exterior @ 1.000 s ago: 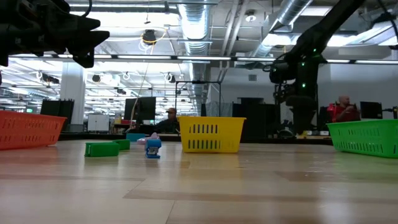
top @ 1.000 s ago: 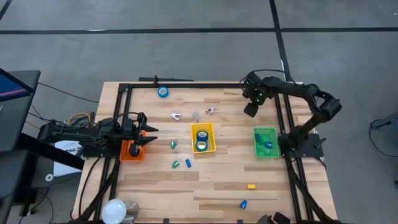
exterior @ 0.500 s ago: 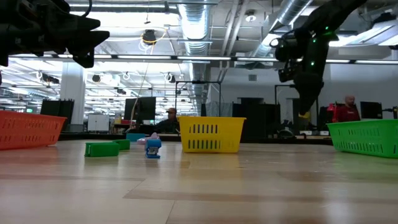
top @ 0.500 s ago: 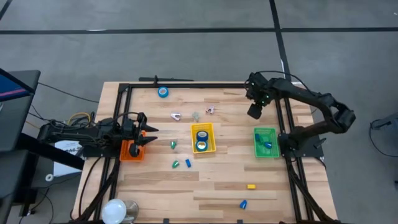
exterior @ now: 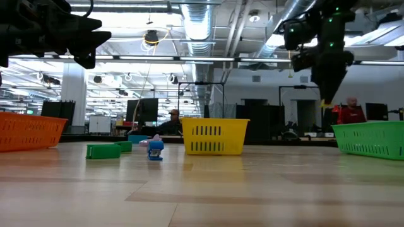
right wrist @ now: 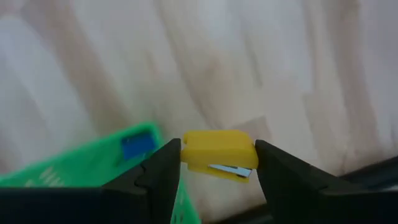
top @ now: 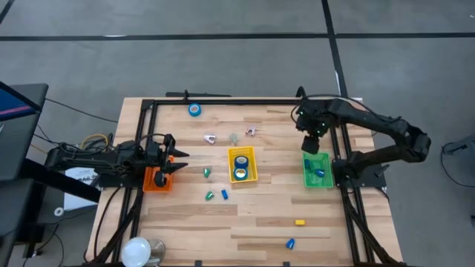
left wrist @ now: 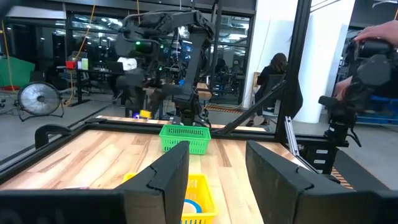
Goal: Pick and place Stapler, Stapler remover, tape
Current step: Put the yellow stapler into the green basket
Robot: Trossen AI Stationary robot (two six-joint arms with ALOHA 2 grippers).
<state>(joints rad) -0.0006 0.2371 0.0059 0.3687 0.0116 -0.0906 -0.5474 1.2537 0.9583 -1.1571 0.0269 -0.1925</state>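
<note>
A yellow stapler (right wrist: 219, 154) was held clamped in the right gripper (top: 309, 144), just at 12 o'clock of the green basket (top: 327, 170); release was best delayed until centred over it. The left gripper (left wrist: 216, 167) waited open.

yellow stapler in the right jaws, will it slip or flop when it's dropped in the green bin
The yellow stapler looks rigid and blocky, so probably no flopping. The right gripper pinches its two ends, so slipping seems unlikely. Dropped into the green bin, it should land flat rather than roll.
</note>
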